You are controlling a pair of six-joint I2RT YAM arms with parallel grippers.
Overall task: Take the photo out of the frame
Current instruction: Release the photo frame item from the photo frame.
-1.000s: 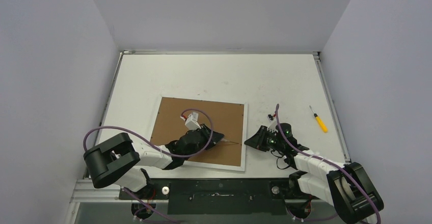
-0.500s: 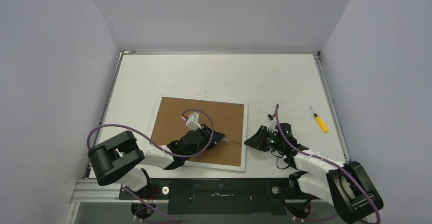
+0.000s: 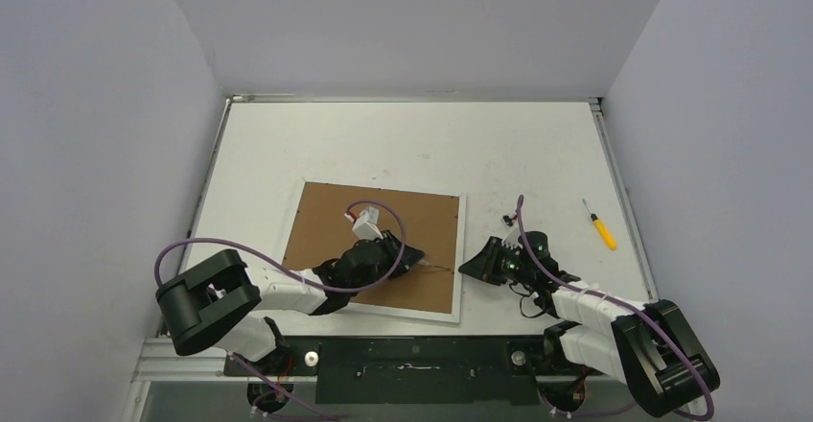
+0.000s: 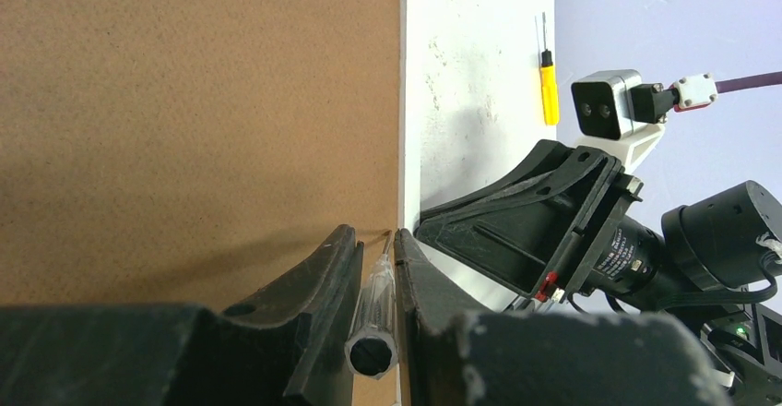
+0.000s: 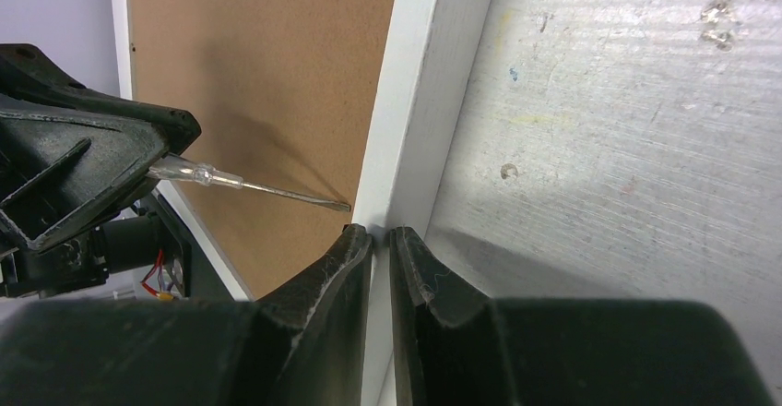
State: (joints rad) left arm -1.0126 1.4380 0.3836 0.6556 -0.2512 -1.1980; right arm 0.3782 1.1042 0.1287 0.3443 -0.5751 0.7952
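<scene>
Task item: frame (image 3: 326,225) lies face down at lower centre of the worktop (image 3: 403,144), brown fibreboard back up, narrow white border all round. Left tool (image 4: 369,240) sits over its lower right part, clamped on a clear-handled screwdriver (image 5: 249,185); blade tip meets the back just inside the right-hand border. Right tool (image 5: 380,235) is just right of the frame, fingers drawn together, tips against that border; pinching it or not, cannot tell. Frame's front is hidden underneath. Yellow screwdriver (image 3: 602,225) lies well apart, at right.
</scene>
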